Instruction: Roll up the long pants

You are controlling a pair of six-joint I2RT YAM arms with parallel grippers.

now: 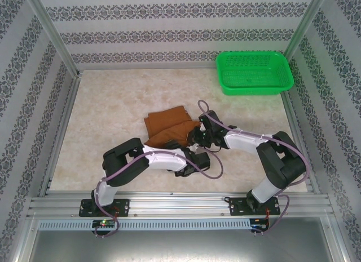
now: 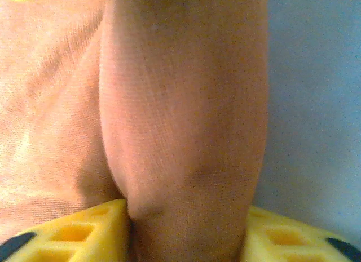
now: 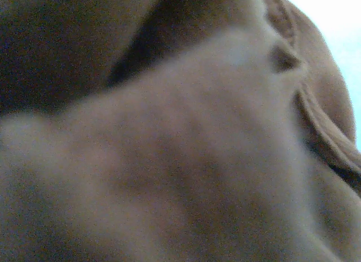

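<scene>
top external: high behind the arm bases (image 1: 104,207), facing down over the whole table (image 1: 101,104) to its far edge | left wrist: close on a long pants (image 2: 180,104) fold | right wrist: nearer still, cloth blurred | shared: pants at table centre

The top view is bright, evenly lit and sharp, with only faint soft shadows beneath the arms (image 1: 163,159) on the pale table (image 1: 107,104). In the left wrist view, warm light shows the weave of the pants (image 2: 186,104) crisply at centre. A shadow sits in the lower-left crease, and the yellow fingers (image 2: 73,234) along the bottom edge are soft. The right wrist view is dim and heavily blurred, darkest at upper left and blown out white at upper right.
</scene>
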